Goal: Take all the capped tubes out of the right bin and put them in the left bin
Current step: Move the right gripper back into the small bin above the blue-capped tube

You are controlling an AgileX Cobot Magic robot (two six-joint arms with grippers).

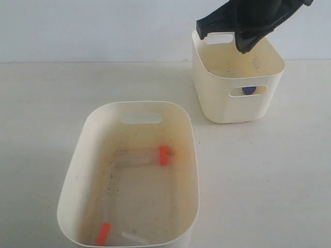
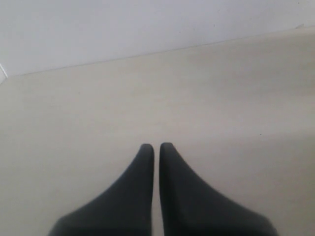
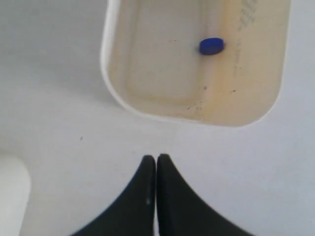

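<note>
Exterior view, right bin [image 1: 238, 106]: it stands at the far right of the surface [image 1: 46, 93], and a blue cap [image 1: 249, 90] shows through its handle slot. This is judged to be the one capped tube left to move.
Exterior view, left bin [image 1: 192, 170]: it is nearer and holds two orange-capped tubes [image 1: 142, 156] on its speckled floor.
Exterior view, right gripper [image 1: 245, 46]: it hangs over the far rim of the right bin, not yet above the contents.
Left wrist view, left gripper [image 2: 156, 147]: clenched with fingertips together, grasping nothing, over bare surface. It has no part in this step.
Right wrist view, right gripper: clenched and empty, its tips outside the bin wall. The blue cap lies inside, near one long wall. The clear body cannot be made out.
Step in hand: reaching for the blue-capped tube.
How to do it well: release the jaws before going down, move the tips over the cap and clear of the rim, then descend straight. Keep one finger out of the near wall, and close on the tube body just under the cap.
</note>
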